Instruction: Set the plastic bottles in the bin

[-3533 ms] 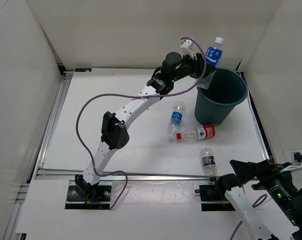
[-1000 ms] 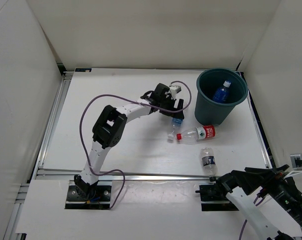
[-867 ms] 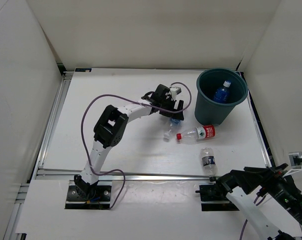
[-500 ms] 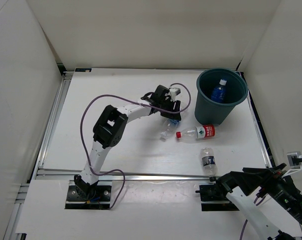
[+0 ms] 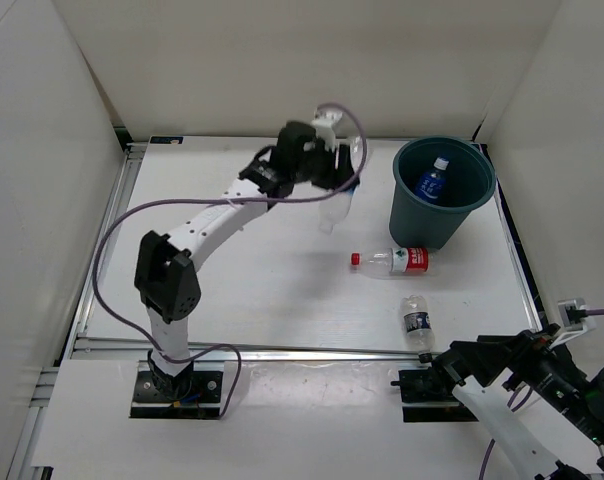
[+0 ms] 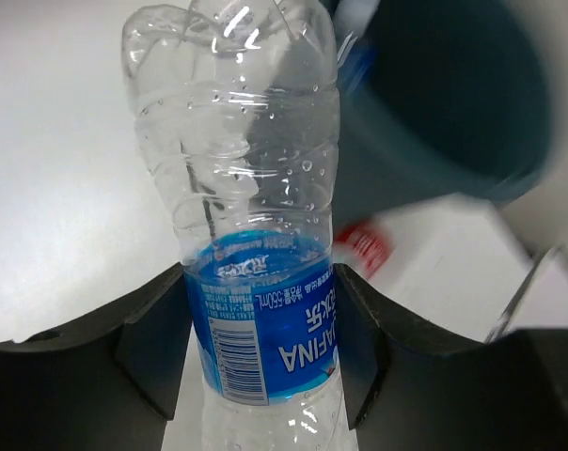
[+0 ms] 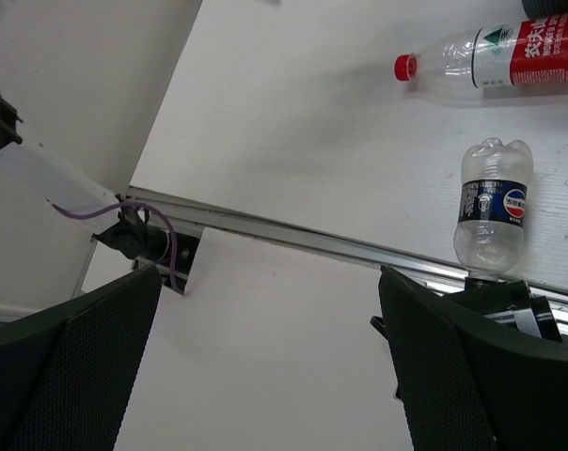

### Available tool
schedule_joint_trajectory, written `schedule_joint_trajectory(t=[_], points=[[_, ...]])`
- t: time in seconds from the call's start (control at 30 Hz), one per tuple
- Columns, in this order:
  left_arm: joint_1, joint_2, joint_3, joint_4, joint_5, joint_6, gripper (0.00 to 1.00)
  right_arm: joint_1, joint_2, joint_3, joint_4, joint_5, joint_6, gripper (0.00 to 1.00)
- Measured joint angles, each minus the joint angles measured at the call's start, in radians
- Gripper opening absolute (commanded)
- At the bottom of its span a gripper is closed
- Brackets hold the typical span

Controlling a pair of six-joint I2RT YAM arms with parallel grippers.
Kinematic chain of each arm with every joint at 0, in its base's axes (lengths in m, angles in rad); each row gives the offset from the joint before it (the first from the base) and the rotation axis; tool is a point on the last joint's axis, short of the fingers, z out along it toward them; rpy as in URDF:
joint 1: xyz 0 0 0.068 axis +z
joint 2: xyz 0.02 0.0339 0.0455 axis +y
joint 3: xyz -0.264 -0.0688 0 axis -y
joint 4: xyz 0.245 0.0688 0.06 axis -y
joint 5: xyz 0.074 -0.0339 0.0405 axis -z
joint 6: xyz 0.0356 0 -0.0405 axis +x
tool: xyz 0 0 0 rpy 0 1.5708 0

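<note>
While the left gripper [image 6: 260, 287] is clamping a clear bottle [image 6: 251, 160] around its blue label, jaws narrowed against its sides, it is holding that bottle up off the table [image 5: 242, 270], just left of the bin [image 5: 444, 215]. Another blue-labelled bottle [image 5: 431, 180] is sitting inside the bin. A red-labelled bottle [image 5: 397, 262] is lying on the table near the bin's base, and a dark-labelled bottle [image 5: 415, 318] is lying closer to the arms. The right gripper [image 7: 270, 282] is hanging above the table's near edge, jaws spread wide, gripping nothing.
</note>
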Motion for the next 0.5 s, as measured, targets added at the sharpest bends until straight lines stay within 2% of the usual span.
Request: schedule_joint_trajectory(t=[0.17, 0.33, 0.43, 0.5], points=[[-0.026, 0.005, 0.394, 0.042, -0.046, -0.024, 0.51, 0.000, -0.027, -0.029, -0.003, 0.004, 0.001, 1.00], [-0.111, 0.183, 0.810, 0.114, -0.090, -0.055, 0.54, 0.000, -0.041, -0.029, -0.002, 0.019, 0.000, 1.00], [-0.150, 0.294, 0.887, 0.190, -0.108, -0.087, 0.56, 0.001, -0.040, -0.029, -0.002, 0.024, 0.000, 1.00], [-0.165, 0.330, 0.807, 0.262, -0.118, -0.113, 0.56, 0.001, -0.040, -0.029, -0.002, 0.024, 0.000, 1.00]])
